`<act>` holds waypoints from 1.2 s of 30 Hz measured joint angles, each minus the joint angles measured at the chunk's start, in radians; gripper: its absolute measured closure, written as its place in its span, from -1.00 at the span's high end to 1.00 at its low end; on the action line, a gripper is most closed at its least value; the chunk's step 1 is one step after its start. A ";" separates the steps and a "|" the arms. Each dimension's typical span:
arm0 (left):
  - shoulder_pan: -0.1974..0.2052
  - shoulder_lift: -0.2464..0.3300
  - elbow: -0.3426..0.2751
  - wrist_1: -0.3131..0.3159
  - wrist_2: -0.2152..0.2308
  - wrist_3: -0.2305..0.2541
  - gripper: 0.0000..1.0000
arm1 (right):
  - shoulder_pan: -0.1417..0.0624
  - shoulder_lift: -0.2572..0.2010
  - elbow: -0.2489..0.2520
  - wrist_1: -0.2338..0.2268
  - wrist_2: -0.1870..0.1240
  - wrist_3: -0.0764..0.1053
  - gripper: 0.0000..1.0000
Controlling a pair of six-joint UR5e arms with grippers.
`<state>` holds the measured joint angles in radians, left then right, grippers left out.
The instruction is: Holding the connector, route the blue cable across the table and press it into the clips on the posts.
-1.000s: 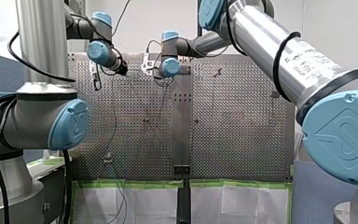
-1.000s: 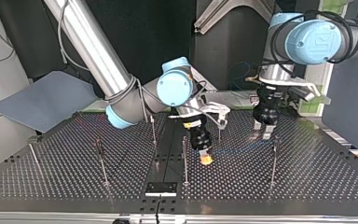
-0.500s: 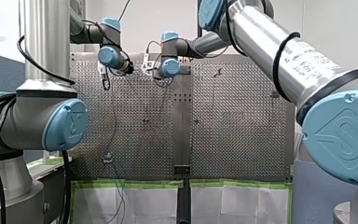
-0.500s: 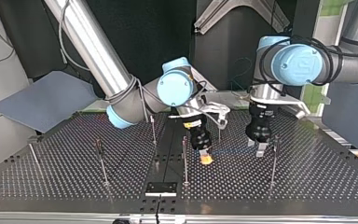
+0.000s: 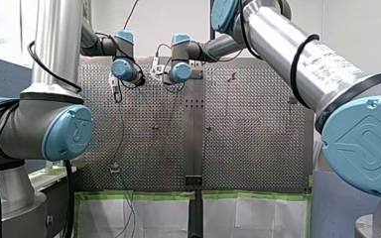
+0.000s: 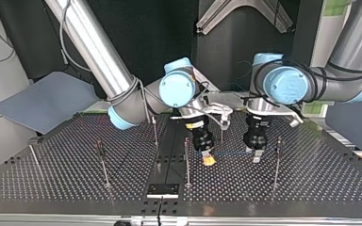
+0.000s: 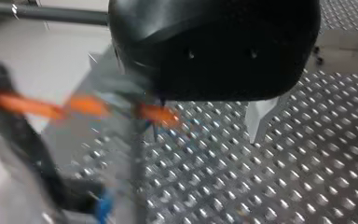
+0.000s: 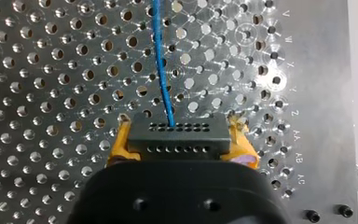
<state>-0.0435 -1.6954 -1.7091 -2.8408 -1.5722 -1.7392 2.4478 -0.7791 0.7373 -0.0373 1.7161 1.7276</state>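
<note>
My right hand (image 6: 209,160), tilting down toward the worktop (image 6: 311,188), is clenching the black connector (image 8: 178,136) between its yellow pads (image 8: 115,148) near the middle strip (image 6: 169,155), so routing well is calling for a taut, low blue cable (image 8: 160,70) as my left hand (image 6: 257,156), fingers (image 7: 260,122) spread, is hovering upright over it beside a post (image 6: 276,162).

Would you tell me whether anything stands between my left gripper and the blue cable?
Nothing visible does. In the top view the blue cable runs from the connector in my right gripper straight to my left gripper, with nothing between them. A post stands at the left gripper's other side.
</note>
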 joint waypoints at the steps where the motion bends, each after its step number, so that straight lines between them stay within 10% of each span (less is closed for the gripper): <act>1: 0.000 -0.004 0.000 0.001 -0.005 0.000 0.36 | 0.000 0.000 0.000 0.000 0.000 0.000 -1.00; 8: -0.001 -0.013 0.001 -0.001 -0.028 -0.006 -1.00 | 0.000 0.000 0.000 0.001 -0.001 0.000 -1.00; 26: -0.016 -0.013 -0.036 -0.056 -0.088 0.003 -1.00 | 0.000 0.003 0.061 0.000 0.005 -0.001 -1.00; 36: -0.035 -0.012 -0.127 0.015 -0.096 -0.009 -1.00 | 0.000 0.005 0.112 0.001 0.009 -0.004 -1.00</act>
<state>-0.0786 -1.7079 -1.8362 -2.8261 -1.6685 -1.7479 2.4477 -0.7743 0.8489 -0.0368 1.7255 1.7240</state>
